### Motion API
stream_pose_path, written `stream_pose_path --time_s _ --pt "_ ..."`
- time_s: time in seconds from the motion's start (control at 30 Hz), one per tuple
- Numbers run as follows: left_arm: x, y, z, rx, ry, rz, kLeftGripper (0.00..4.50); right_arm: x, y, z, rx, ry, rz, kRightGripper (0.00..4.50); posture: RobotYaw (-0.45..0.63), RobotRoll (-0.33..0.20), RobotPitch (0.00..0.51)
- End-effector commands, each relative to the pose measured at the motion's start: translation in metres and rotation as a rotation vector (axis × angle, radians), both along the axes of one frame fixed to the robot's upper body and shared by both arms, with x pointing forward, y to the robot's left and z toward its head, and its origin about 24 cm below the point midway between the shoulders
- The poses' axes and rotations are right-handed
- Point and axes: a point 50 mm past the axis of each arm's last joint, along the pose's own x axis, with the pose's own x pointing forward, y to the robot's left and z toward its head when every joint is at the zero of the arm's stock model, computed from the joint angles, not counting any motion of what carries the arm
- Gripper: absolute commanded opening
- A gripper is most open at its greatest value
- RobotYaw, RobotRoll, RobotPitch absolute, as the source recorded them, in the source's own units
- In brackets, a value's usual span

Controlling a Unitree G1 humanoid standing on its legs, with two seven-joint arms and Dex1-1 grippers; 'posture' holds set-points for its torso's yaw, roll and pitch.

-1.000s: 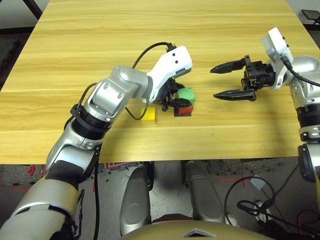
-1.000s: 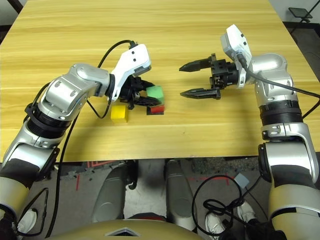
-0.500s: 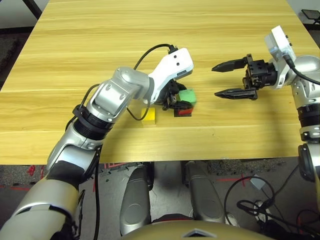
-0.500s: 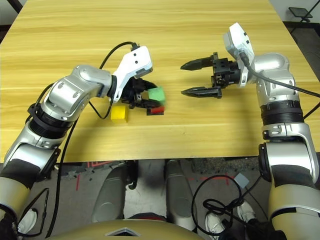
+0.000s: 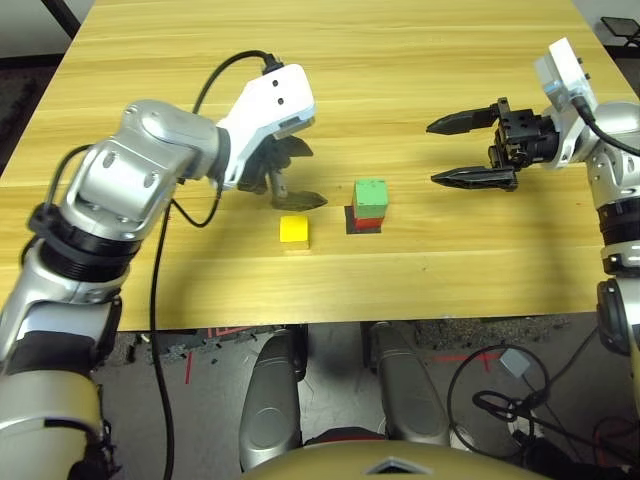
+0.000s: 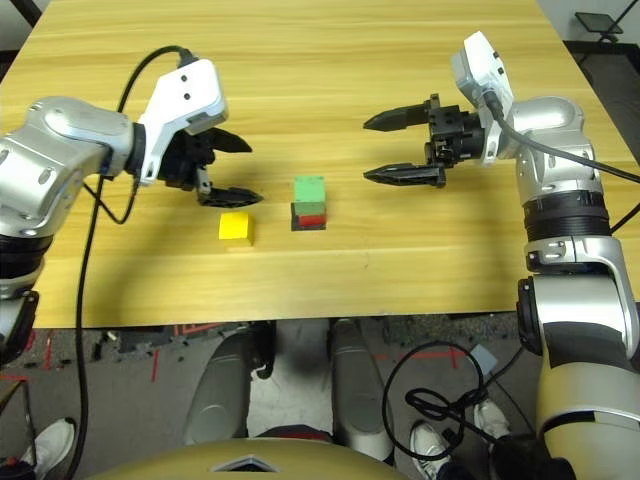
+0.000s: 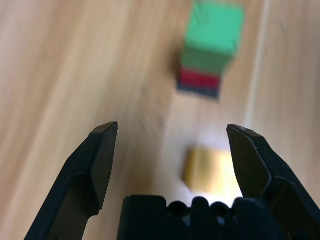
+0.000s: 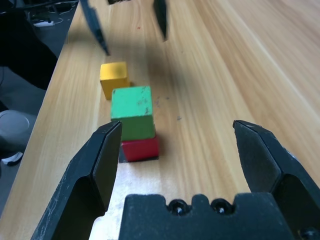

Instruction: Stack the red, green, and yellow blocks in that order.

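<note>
The green block sits on top of the red block near the middle of the table, and nothing touches them. The yellow block lies alone on the table to their left. My left gripper hangs open and empty just behind the yellow block, left of the stack. In the left wrist view, the yellow block lies by one finger with the stack further off. My right gripper is open and empty to the right of the stack, its fingers pointing at it. The right wrist view has the green block ahead of its fingers.
A flat black patch shows under the red block's left side. The wooden table is bare around the blocks, and its front edge runs close below them. A black cable loops over my left arm.
My left gripper has opened, let go of the green block on top of the red one, and drawn back to the left. The right gripper has barely moved.
</note>
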Motion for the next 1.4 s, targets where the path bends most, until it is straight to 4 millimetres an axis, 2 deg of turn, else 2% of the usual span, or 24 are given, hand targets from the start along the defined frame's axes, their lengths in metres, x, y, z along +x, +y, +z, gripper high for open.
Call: stream_pose_path --time_s 0.03,0.43,0.77,0.87,1.03,1.07,1.3,1.4 --pt "-0.008 0.001 -0.008 -0.007 0.028 -0.009 4.44 0.002 -0.001 0.002 -0.004 -0.003 0.001 4.50 0.27 0.039 0.223" --pt "-0.011 -0.004 -0.043 -0.009 0.080 -0.006 4.44 0.004 0.001 0.006 -0.006 -0.006 0.002 4.50 0.25 0.017 0.235" --pt "-0.011 -0.003 -0.054 0.001 0.086 -0.023 4.44 0.003 0.000 0.006 0.001 -0.002 -0.005 4.50 0.24 0.017 0.236" --pt "-0.010 -0.003 -0.054 0.004 0.072 -0.008 3.89 0.003 0.000 0.006 0.005 -0.002 -0.005 4.50 0.24 0.018 0.234" --pt "-0.010 -0.002 -0.055 0.024 0.073 0.004 2.12 0.004 0.000 0.007 0.011 -0.006 -0.011 4.50 0.24 0.023 0.231" --pt "-0.011 -0.002 -0.055 0.028 0.076 0.003 1.93 0.004 0.000 0.007 0.012 -0.007 -0.012 4.50 0.24 0.023 0.231" --pt "-0.012 -0.005 -0.047 0.023 0.080 0.000 1.94 0.003 -0.001 0.006 0.022 -0.007 -0.024 4.50 0.23 0.027 0.228" --pt "-0.004 -0.004 -0.026 0.003 0.059 0.017 1.94 0.002 -0.002 0.005 0.023 -0.004 -0.027 4.50 0.24 0.038 0.225"
